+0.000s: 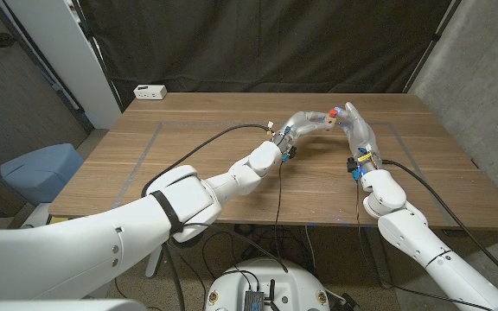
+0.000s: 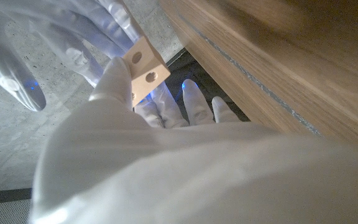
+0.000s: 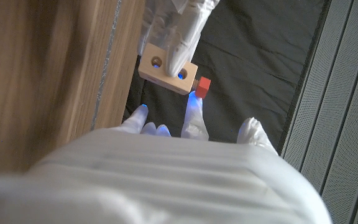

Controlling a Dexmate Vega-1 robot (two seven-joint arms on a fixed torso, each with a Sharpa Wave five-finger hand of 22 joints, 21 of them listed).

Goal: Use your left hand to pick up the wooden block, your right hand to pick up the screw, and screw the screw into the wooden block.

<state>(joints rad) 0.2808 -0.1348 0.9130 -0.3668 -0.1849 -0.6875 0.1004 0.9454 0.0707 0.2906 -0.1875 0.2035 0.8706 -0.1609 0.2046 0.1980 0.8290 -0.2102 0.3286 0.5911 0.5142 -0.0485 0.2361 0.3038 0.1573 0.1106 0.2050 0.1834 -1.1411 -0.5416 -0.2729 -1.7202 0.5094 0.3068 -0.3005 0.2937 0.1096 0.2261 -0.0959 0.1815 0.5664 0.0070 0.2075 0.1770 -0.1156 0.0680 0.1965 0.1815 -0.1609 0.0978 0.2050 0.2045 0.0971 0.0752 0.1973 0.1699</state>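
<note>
Right wrist view, block: the wooden block [image 3: 168, 75] is off the table, held up in front of the dark curtain [image 3: 260, 56] by the left hand [image 3: 182, 25], one fingertip lying across its holed face
Screw: the red head of the screw [image 3: 203, 86] sits against the block's end at about 4 o'clock from the block's middle; we cannot see the shank, so we cannot tell how deep it is seated
Right hand: the right hand [image 3: 185, 124] reaches up with a fingertip touching the red head; the hand is open, not pinching the screw
Left wrist view: the left hand grips the block between thumb and fingers, two holes facing us
Head view, place: both hands meet above the wooden table [image 1: 188, 155] at about 1 o'clock from its middle, block and screw between them
Risk, misalignment: if we turn the screw off axis, it may jam or pop out of the hole
Risk, slip: the block's hold looks light; we think twisting force could rotate it in the fingers
Risk, drop: a loosened left-hand grip would let the screw fall to the table
</note>
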